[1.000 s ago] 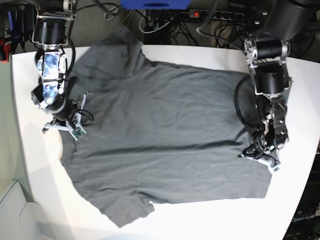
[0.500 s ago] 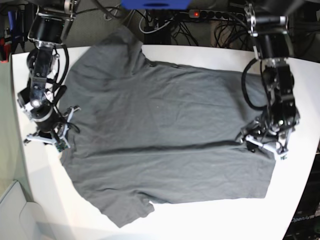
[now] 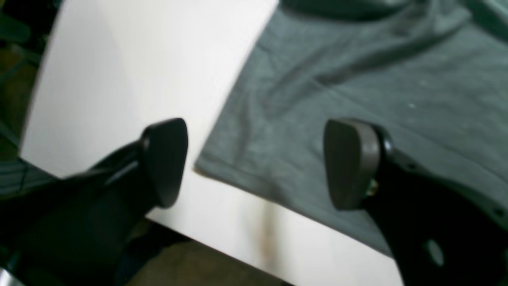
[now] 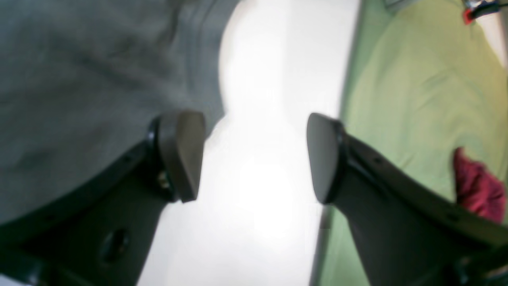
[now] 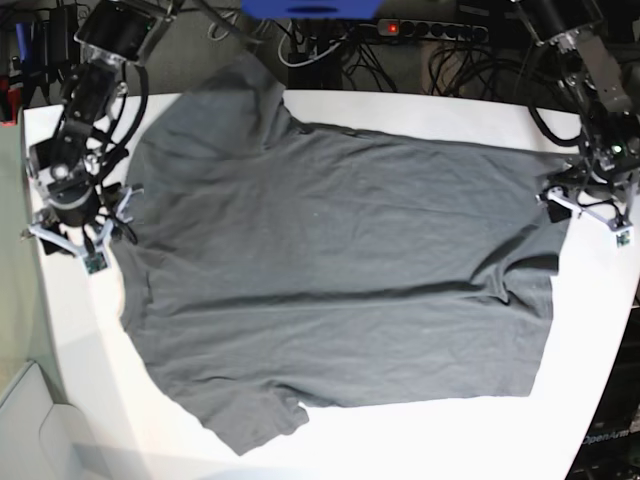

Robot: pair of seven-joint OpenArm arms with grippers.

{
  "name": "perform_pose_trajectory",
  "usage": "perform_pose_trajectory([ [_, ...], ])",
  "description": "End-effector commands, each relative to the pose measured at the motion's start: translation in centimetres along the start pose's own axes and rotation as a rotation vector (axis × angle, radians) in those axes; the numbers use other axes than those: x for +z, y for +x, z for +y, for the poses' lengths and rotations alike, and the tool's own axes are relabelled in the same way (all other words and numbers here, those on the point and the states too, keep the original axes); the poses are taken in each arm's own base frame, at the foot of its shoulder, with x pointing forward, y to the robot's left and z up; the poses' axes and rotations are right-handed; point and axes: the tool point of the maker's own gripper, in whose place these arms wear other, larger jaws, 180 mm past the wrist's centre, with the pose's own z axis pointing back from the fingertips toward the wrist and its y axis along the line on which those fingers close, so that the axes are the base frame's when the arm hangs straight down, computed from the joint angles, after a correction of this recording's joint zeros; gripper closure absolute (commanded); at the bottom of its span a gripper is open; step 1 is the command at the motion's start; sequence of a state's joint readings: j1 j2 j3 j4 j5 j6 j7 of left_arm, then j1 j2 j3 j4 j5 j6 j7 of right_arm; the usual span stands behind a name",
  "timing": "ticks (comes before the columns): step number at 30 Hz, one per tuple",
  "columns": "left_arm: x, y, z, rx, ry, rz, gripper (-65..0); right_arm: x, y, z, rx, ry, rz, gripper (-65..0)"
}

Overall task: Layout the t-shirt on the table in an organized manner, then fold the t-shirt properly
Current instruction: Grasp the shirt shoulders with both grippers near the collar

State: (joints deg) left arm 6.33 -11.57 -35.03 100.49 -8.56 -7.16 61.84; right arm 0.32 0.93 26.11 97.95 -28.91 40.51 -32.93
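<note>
Base view: both end effectors now off t-shirt (image 5: pixel 330 270).

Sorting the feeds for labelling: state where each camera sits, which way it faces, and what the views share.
Base: overhead, looking straight down on the table and the spread t-shirt; both arms show, right gripper at picture-left, left gripper at picture-right.
Left wrist: on the left arm, looking past its open fingers at a t-shirt corner and the table edge.
Right wrist: on the right arm, looking between its open fingers at the table, t-shirt edge beside.
Shared: all three show the t-shirt and table.
</note>
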Motion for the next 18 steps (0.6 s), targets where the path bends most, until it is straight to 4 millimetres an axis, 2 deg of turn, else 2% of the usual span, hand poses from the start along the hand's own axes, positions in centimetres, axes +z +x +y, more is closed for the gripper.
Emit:
perform_pose_trajectory([
  [1,0.1,1.0,0.6,0.0,0.011,-0.034,-52.1,0.3,1.1,-1.0,-0.003,-0.03,-0.04,-41.0],
  [5,-1.0,-0.7,1.3,-0.005,0.017,0.006,-52.1,0.9,-0.2,-0.4,0.01,-0.023,-0.017,-41.0],
  [11,-2.2,-3.1,2.0,-0.001,0.022,0.021,-52.1,2.0,-0.9,-0.6,0.027,-0.04,-0.01,-41.0],
  [18,-4.2,-5.6,2.5,0.028,0.023,0.05,-52.1,2.7,-3.2,-2.4,-0.029,-0.092,0.036,-41.0],
])
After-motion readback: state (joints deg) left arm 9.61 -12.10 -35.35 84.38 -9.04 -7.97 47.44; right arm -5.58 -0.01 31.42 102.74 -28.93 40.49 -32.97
